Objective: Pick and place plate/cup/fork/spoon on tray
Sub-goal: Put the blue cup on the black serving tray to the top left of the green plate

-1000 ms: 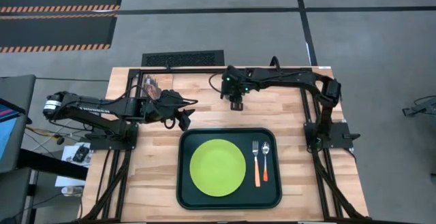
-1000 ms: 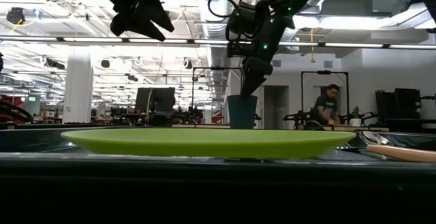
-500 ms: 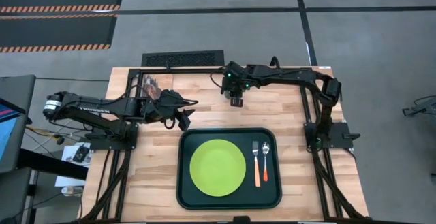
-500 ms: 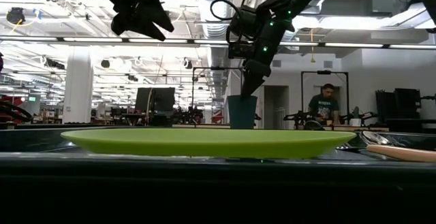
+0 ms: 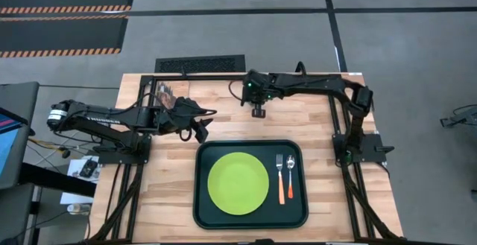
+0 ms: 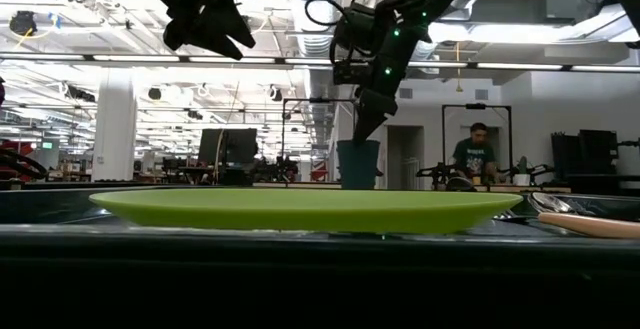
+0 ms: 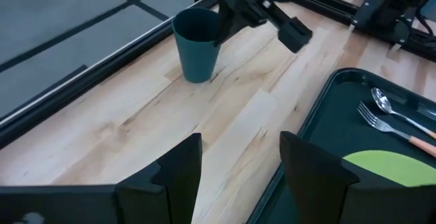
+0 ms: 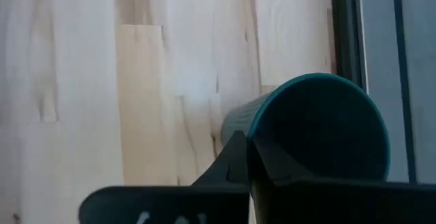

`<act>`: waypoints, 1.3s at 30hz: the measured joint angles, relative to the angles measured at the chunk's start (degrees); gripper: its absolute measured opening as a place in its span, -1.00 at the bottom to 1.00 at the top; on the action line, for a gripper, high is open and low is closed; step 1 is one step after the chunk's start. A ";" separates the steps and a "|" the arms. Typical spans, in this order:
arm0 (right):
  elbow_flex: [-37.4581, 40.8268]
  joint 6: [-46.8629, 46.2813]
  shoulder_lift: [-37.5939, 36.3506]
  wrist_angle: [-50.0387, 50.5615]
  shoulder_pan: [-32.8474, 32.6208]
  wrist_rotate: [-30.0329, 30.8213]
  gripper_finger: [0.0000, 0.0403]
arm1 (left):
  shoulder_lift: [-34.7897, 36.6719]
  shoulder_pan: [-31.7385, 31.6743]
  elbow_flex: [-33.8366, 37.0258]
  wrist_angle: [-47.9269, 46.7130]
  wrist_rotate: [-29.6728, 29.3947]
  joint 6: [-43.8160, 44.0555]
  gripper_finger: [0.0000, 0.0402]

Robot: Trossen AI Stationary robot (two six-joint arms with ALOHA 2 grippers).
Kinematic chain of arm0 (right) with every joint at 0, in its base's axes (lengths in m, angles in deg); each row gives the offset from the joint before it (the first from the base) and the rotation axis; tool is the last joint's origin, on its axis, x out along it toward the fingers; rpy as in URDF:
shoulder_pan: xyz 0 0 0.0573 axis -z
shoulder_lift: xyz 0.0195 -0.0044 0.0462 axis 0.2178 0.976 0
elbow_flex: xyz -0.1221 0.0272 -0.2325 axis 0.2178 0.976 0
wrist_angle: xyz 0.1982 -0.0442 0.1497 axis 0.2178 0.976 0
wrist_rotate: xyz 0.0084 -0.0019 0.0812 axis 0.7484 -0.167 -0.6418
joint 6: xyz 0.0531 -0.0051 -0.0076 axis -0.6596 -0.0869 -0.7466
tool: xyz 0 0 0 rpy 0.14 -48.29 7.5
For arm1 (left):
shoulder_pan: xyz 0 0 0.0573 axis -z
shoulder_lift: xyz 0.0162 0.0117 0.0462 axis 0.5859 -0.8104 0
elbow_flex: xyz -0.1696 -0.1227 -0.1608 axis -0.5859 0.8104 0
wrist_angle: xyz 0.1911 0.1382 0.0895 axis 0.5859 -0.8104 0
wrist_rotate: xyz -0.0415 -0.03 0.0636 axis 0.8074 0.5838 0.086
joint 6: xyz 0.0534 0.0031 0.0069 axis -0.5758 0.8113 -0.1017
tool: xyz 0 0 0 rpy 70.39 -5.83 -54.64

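The right gripper (image 5: 258, 112) sits over the far middle of the table, at about twelve o'clock from the tray, and it is closed on the rim of the cup (image 7: 198, 44). In the right wrist view one finger (image 8: 235, 161) lies against the outside of the cup (image 8: 320, 129) and the other dips inside its mouth, so the wall is pinched between them. In the left wrist view the cup's base rests on the wood. In the low view the cup (image 6: 358, 164) stands upright under the right gripper (image 6: 366, 124), beyond the plate.

The left gripper (image 5: 201, 134) hovers at roughly ten o'clock from the tray, just off its far-left corner, with its fingers (image 7: 178, 169) spread apart and nothing between them.

The tray (image 5: 203, 200) lies at the near middle of the table (image 5: 164, 193). The lime-green plate (image 5: 238, 183) rests flat on its left half. On the right side, at three o'clock from the plate, the fork (image 5: 280, 178) and the spoon (image 5: 290, 176) lie side by side with handles pointing to the near edge, the fork closer to the plate.

A person (image 6: 476, 157) stands in the room far behind the table.
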 joint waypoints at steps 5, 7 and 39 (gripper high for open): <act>-2.94 -0.59 0.02 1.43 -2.37 0.15 -0.98 | 0.07 0.01 0.00 -0.02 0.38 0.58 -0.08; -4.58 -0.72 0.02 2.60 -3.72 0.26 -0.98 | 0.82 0.02 0.00 -0.19 1.10 0.57 -0.08; -19.49 -0.65 0.54 -5.92 -32.30 2.34 -0.99 | 16.42 0.02 0.00 -4.29 -4.41 1.41 -0.08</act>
